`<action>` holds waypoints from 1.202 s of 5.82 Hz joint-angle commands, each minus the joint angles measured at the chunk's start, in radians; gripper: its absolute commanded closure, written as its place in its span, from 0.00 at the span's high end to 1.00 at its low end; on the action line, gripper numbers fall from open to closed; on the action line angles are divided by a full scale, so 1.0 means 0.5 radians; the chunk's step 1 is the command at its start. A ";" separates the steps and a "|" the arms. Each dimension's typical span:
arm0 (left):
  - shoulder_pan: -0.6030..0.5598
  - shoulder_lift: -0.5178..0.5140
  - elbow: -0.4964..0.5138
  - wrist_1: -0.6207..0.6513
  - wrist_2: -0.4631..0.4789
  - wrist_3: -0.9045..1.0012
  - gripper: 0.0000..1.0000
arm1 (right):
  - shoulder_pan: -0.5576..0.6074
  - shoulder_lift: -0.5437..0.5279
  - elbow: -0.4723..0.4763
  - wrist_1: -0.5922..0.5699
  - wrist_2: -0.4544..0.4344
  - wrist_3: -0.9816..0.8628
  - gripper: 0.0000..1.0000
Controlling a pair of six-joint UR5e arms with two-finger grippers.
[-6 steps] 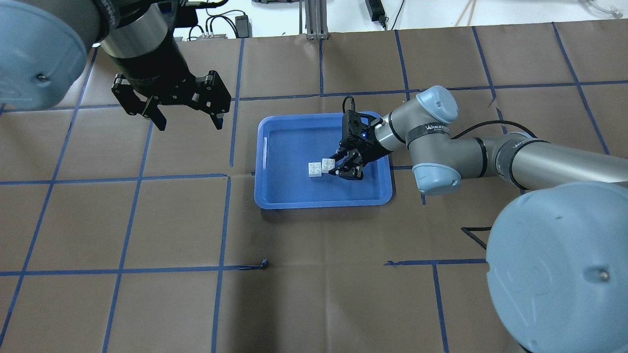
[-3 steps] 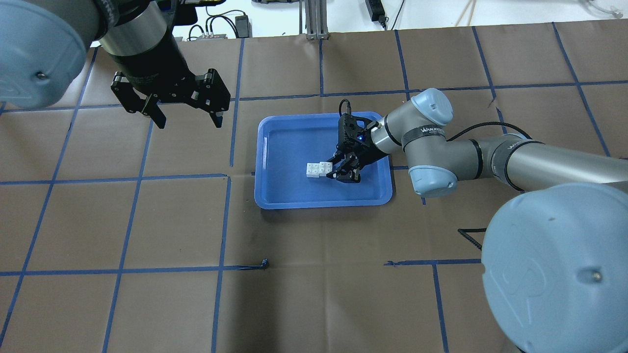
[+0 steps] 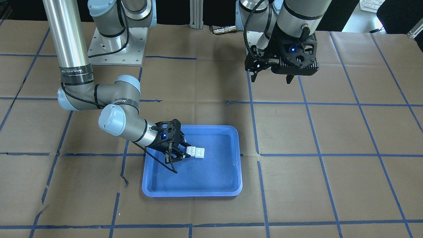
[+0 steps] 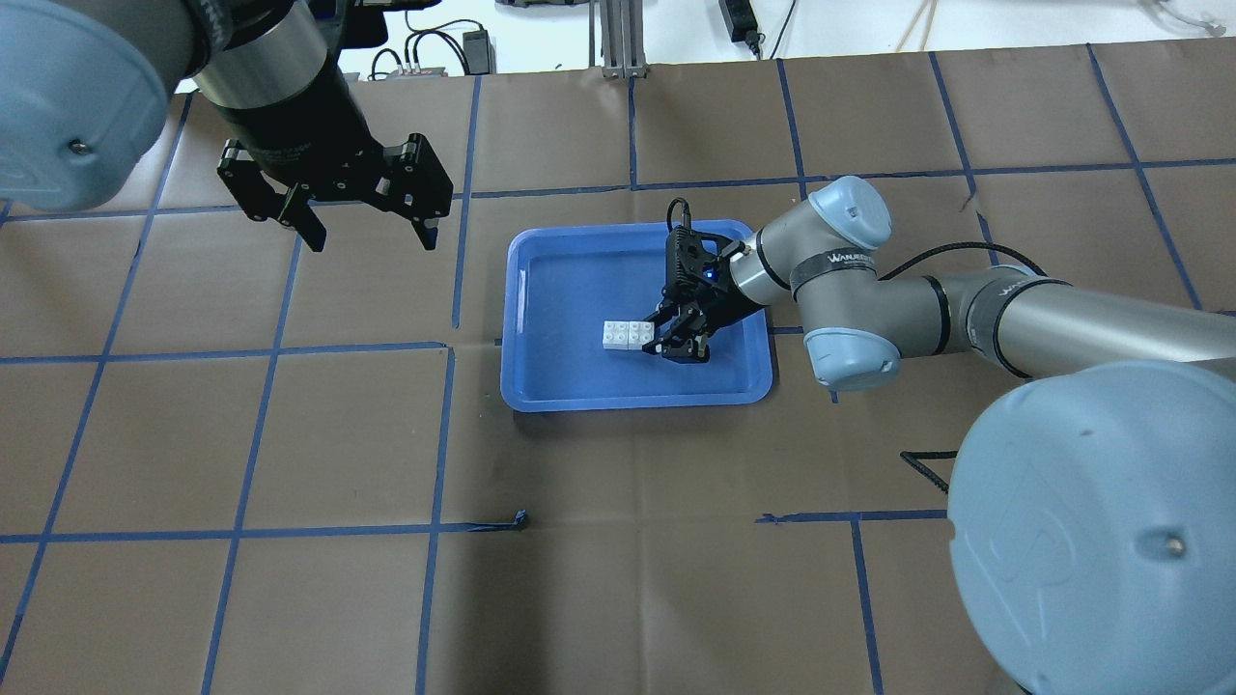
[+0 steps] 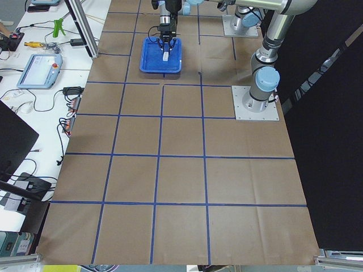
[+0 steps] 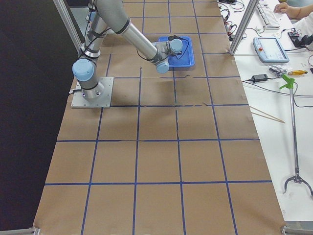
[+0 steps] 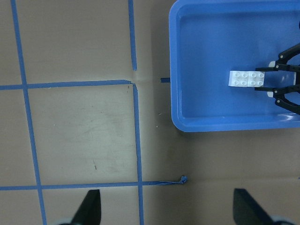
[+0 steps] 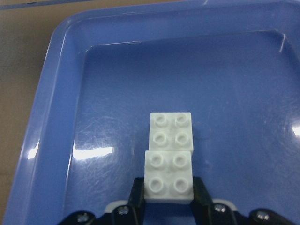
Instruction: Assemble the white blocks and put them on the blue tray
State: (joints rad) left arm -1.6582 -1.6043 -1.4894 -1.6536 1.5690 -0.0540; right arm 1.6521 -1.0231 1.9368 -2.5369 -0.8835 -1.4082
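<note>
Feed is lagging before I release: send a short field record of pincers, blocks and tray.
container: large rectangular blue plastic tray, both blocks inside
gripped: small white square studded plastic block, studs up
neighbour: second white studded plastic block, studs up, touching the first side by side, not stacked
right pincer: low in tray, fingers against two sides of the first block
left pincer: open, empty, over brown paper-covered table, clear of tray
</note>
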 commanded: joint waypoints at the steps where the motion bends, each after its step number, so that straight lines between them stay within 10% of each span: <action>1: 0.003 -0.004 0.012 0.000 -0.006 0.004 0.99 | 0.000 0.000 0.004 -0.004 0.003 0.000 0.33; 7: 0.003 -0.007 0.018 0.000 -0.015 0.004 0.99 | 0.000 0.003 -0.002 -0.016 0.021 0.000 0.42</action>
State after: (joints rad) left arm -1.6567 -1.6074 -1.4802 -1.6537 1.5620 -0.0521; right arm 1.6521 -1.0217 1.9353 -2.5452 -0.8734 -1.4082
